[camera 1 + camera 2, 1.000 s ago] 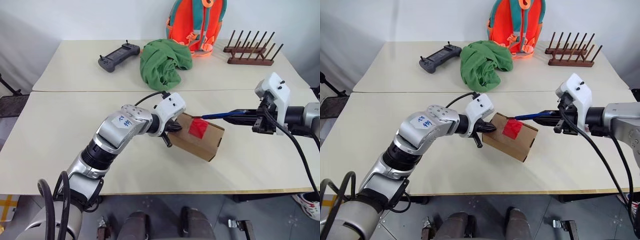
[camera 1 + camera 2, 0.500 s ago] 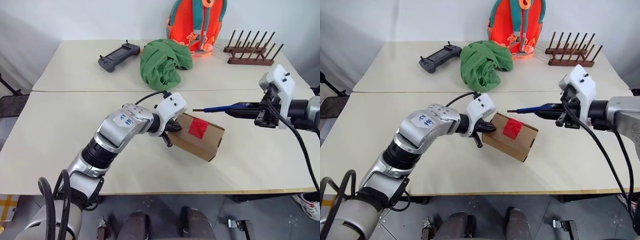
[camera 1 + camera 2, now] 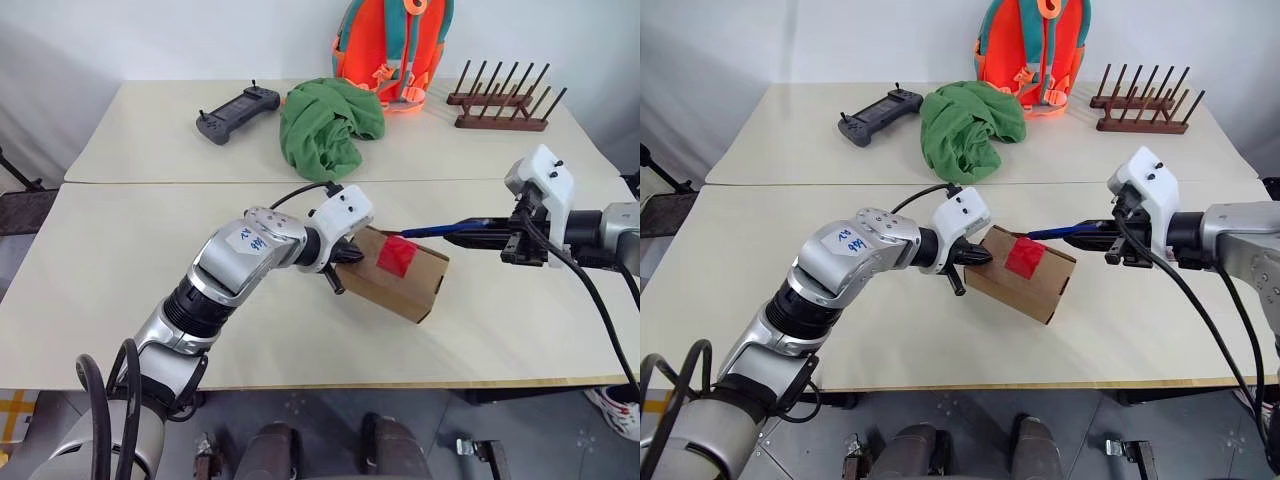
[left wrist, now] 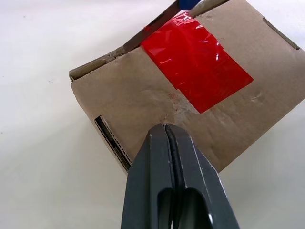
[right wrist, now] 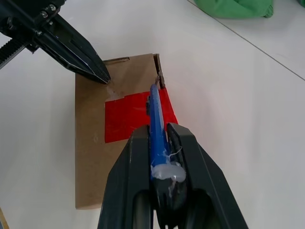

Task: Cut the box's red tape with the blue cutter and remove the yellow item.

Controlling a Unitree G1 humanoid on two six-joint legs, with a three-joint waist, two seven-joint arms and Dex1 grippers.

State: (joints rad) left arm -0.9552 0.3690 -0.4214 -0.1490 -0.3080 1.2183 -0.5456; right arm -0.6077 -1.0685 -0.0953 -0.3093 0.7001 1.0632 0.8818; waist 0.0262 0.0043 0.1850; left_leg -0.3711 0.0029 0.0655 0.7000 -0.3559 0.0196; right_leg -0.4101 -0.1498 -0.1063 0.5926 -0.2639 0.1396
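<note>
Two grippers were engaged: the closed left gripper (image 4: 167, 131) pinned the box (image 3: 400, 275), which could be skidded by the right gripper's (image 5: 157, 138) clamped blue cutter (image 3: 445, 229) at the red tape (image 4: 195, 71).

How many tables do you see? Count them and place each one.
2. The near table holds the box. The far table, butted against its back edge, carries the green cloth, controller, orange backpack and wooden rack. No others visible.

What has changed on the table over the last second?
The right gripper, shut on the blue cutter, lifted it away and then brought its tip back to the red tape. The left gripper, shut, stays pressed on the box, which hasn't moved.
</note>
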